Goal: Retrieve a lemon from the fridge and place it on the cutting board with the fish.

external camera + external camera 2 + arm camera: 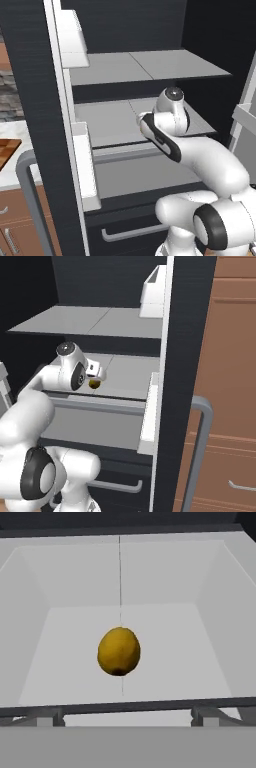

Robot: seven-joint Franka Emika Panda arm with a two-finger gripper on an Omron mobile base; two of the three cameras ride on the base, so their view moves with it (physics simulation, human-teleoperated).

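Lemon (119, 651): on fridge (150, 65) mid shelf, dead ahead of claw (96, 374), long axis approx upright in hand view. Claw open/closed: open.

the lemon (119, 651) lies on the middle shelf (127, 378) inside the open fridge (150, 30), another shelf above it. the claw (95, 376) sits just before the lemon, a drawer (140, 175) below the shelf.

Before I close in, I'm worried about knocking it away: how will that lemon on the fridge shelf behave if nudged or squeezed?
The lemon is rounded and egg-shaped, lying free on a smooth grey shelf, so a nudge would probably roll it. It looks firm, likely holding its shape under a squeeze. Its curved skin may slip unless gripped across the middle.
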